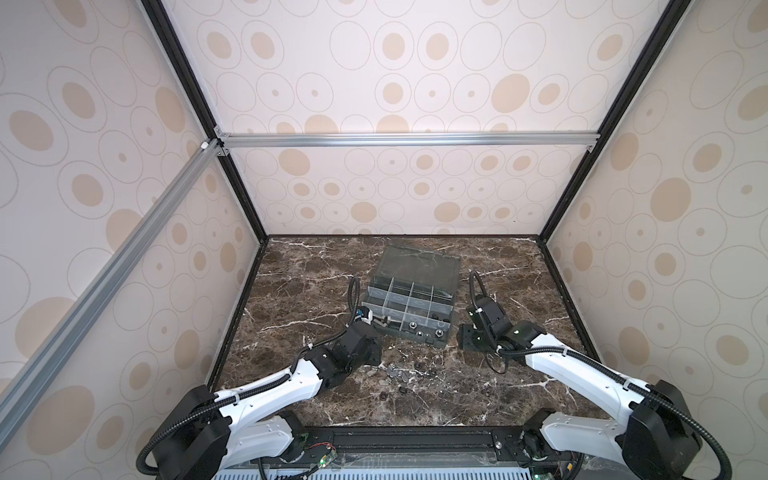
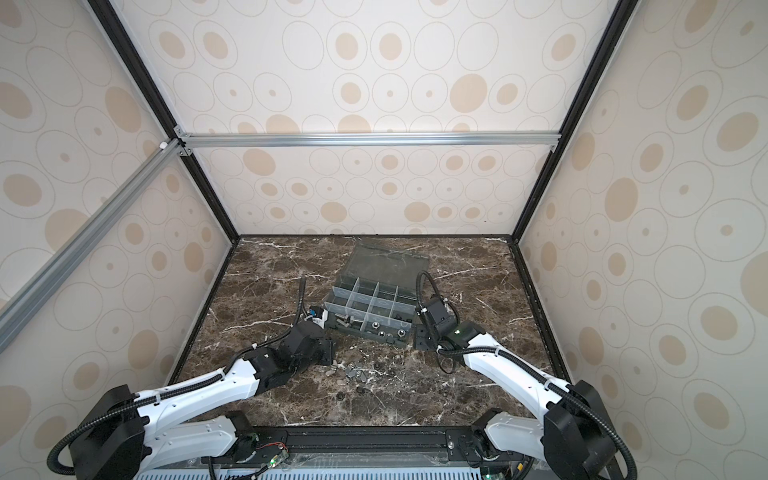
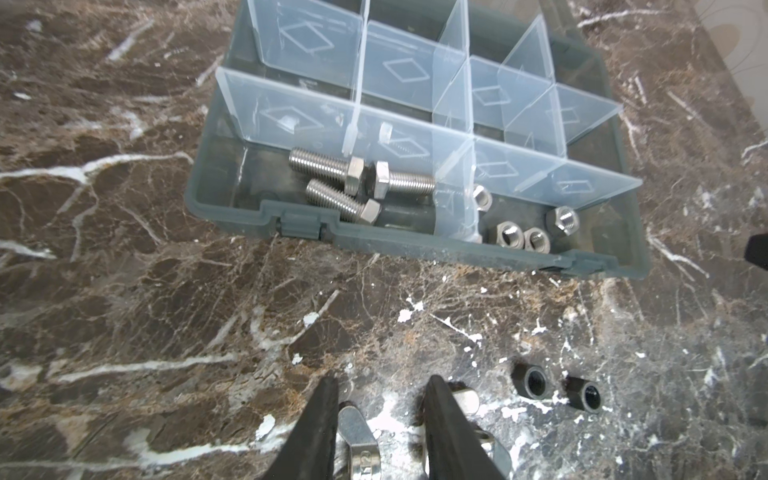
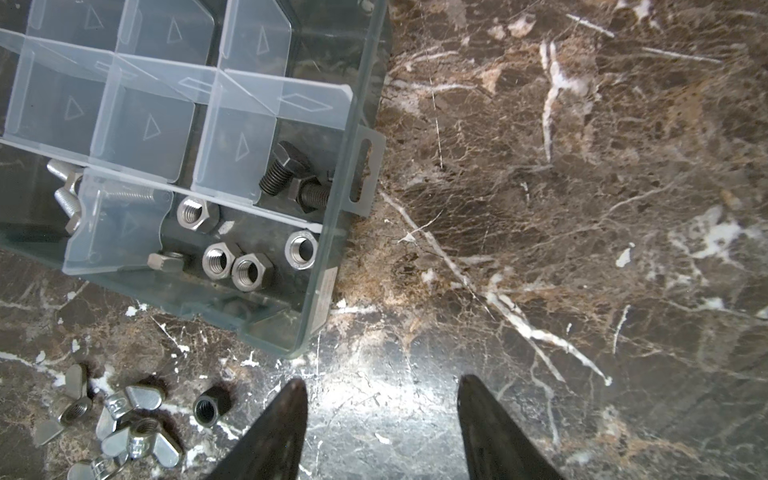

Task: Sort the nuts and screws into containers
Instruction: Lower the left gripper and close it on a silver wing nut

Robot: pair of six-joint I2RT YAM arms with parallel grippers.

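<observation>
- Left gripper (image 3: 380, 382): jaws slightly parted, straddling a wing nut (image 3: 357, 430) on the surface (image 3: 166, 311), at 7 o'clock from the box (image 3: 415, 248).
- Right gripper (image 4: 382, 380): open, empty, at 4 o'clock from the box.
- Screws (image 3: 320, 166) and nuts (image 3: 505, 237): in neighbouring near-side cells (image 3: 457, 195).

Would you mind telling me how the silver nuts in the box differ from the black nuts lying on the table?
Colour: the silver nuts are bright metal, while the black nuts are dark.
Place: the silver nuts sit inside the box; the black nuts lie loose on the table outside it.
Count: the left wrist view shows four silver nuts but only two black nuts.
Both are six-sided with a centre hole.
</observation>
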